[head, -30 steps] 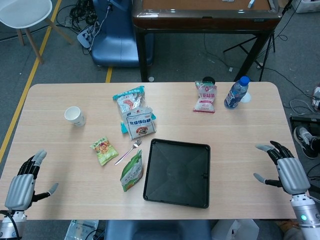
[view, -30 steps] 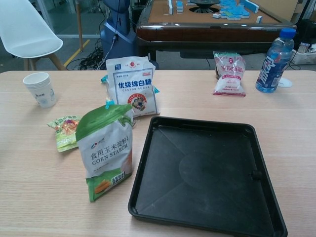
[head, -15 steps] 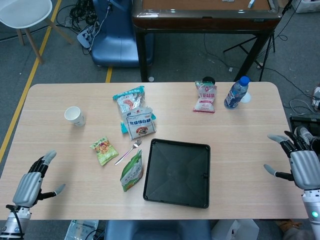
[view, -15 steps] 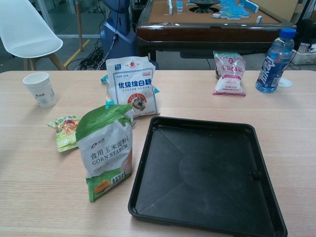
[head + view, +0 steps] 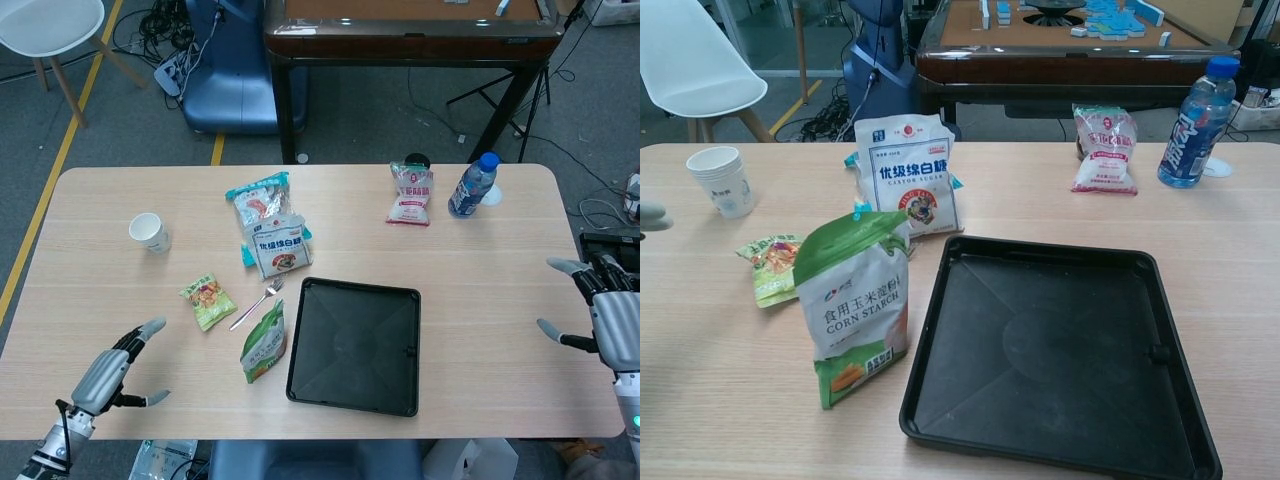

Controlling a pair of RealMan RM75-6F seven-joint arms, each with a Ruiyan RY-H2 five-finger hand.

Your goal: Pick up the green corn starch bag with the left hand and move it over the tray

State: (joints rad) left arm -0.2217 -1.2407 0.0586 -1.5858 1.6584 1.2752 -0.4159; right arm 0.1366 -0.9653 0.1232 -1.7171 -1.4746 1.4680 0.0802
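**Not started: bag untouched, left hand empty**

Corn starch bag [image 5: 853, 302] stands upright on the table [image 5: 480, 260], just beside the tray's [image 5: 1140, 268] left edge, not over it. Left hand [image 5: 112, 371] hovers well left of the tray near the table's front edge, fingers spread, holding nothing. Right hand [image 5: 610, 316] sits well right of the tray at the table's side, fingers apart, empty. Reach, grasp, lift and carry over the tray all remain, by my read.
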